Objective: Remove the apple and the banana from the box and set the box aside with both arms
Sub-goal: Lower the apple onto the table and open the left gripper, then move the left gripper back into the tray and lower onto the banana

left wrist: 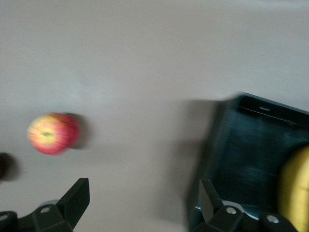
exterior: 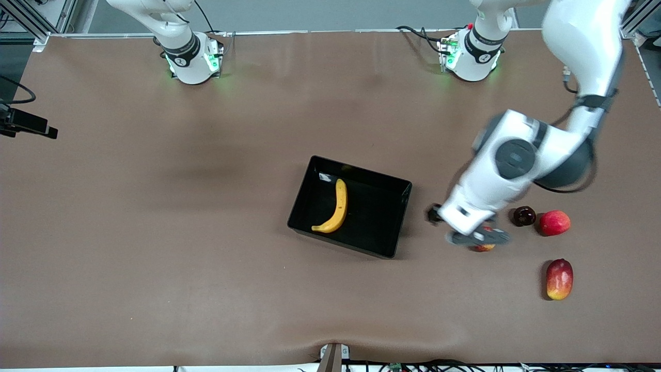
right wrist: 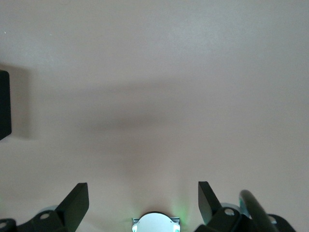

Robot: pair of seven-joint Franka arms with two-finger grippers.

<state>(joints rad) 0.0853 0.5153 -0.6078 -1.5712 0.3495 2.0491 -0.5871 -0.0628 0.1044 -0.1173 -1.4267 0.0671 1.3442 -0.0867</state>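
Note:
The black box (exterior: 400,217) lies mid-table with the yellow banana (exterior: 338,206) in it. The small red apple with yellow streaks (exterior: 484,247) lies on the table beside the box, toward the left arm's end, mostly hidden under my left hand. My left gripper (exterior: 465,227) hangs over the table between the box and this apple, open and empty. In the left wrist view (left wrist: 143,203) it shows the apple (left wrist: 52,134), the box (left wrist: 251,159) and the banana's end (left wrist: 297,193). My right gripper (right wrist: 143,203) is open and empty over bare table near its base, at the left edge of the front view.
A dark plum (exterior: 524,216), a red round fruit (exterior: 554,222) and a red-yellow mango (exterior: 559,279) lie toward the left arm's end. The black device (exterior: 26,124) at the left edge of the front view is my right gripper.

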